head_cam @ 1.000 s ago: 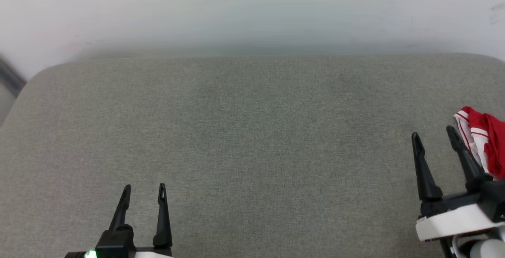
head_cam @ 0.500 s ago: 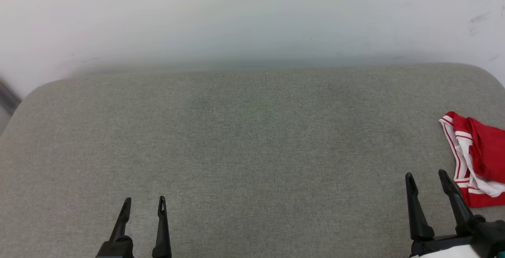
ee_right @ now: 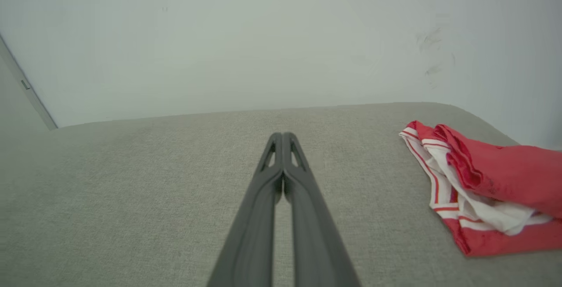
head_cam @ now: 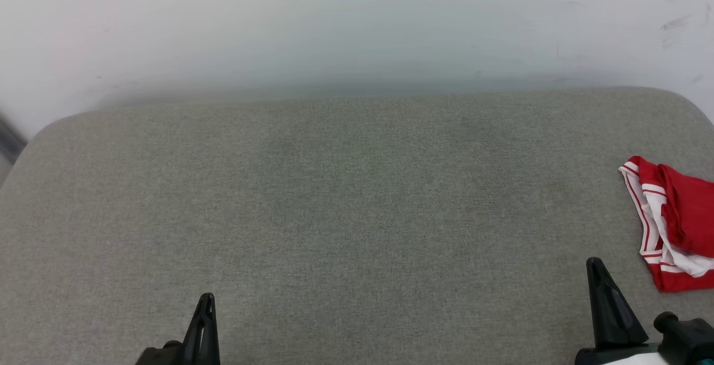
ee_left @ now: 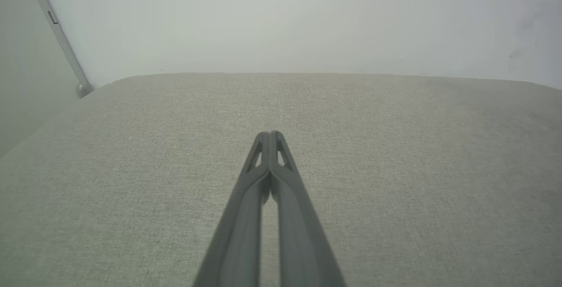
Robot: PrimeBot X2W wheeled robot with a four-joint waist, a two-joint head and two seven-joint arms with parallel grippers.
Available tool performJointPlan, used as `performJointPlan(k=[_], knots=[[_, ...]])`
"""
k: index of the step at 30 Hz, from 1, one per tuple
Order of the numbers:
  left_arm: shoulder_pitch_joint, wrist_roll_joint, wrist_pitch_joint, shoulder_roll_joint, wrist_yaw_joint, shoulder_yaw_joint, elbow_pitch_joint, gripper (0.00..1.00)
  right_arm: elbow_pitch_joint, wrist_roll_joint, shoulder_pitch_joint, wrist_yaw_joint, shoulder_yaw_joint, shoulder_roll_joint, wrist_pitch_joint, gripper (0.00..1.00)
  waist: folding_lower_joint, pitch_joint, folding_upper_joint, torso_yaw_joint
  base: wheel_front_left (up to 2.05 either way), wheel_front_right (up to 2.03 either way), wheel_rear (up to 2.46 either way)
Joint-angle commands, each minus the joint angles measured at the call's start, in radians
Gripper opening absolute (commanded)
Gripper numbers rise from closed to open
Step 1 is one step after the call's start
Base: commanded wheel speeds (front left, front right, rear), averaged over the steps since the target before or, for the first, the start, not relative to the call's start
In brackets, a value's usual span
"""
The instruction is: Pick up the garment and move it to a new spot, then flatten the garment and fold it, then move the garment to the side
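- Head view: your left pincer sits at the bottom edge, left of centre. Its 2 dark fingers are pressed into 1 thin blade with nothing between them.
- Head view: your right pincer rises at the lower right, its fingers likewise closed into 1 wedge and holding nothing.
- Head view: the garment lies loosely folded on the grey cloth-covered table, by the table's right side, and the frame edge cuts it off. You see red cloth with white and red-white striped trim. It is to the right of the right pincer and a little beyond its tip, near but not touching. It is well apart from the left pincer, across the table.
- Left wrist view: the left pincer has its 2 tips touching, with only a thin slit lower down between the fingers. It points over bare grey table toward a pale wall.
- Right wrist view: the right pincer is closed tip to tip and grips nothing.
- Right wrist view: the garment rests on the table to the right of the fingers. It is near them but apart, with grey cloth showing between, and its red folds lie over a white striped part.
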Motion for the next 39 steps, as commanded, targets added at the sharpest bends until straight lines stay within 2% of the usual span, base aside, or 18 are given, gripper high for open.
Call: performJointPlan(k=[1,17,39], knots=[[-0.011,-0.065,0.009,0.005,-0.006,0.002,-0.013,0.00,-0.008,0.063,-0.012,0.000,0.000,-0.003,0.010,0.00,0.0001,0.000,0.0000,0.000,0.00,0.00,0.00],[-0.081,-0.399,0.067,0.024,-0.045,0.009,0.046,0.00,0.043,0.381,-0.069,0.000,0.001,-0.015,0.070,0.00,0.0001,-0.001,0.0000,0.001,0.00,0.00,0.00],[-0.149,-0.744,0.134,0.036,-0.084,0.026,0.097,0.00,0.095,0.711,-0.125,0.000,-0.006,-0.020,0.140,0.00,0.0001,-0.001,0.0000,0.002,0.00,0.00,0.00]])
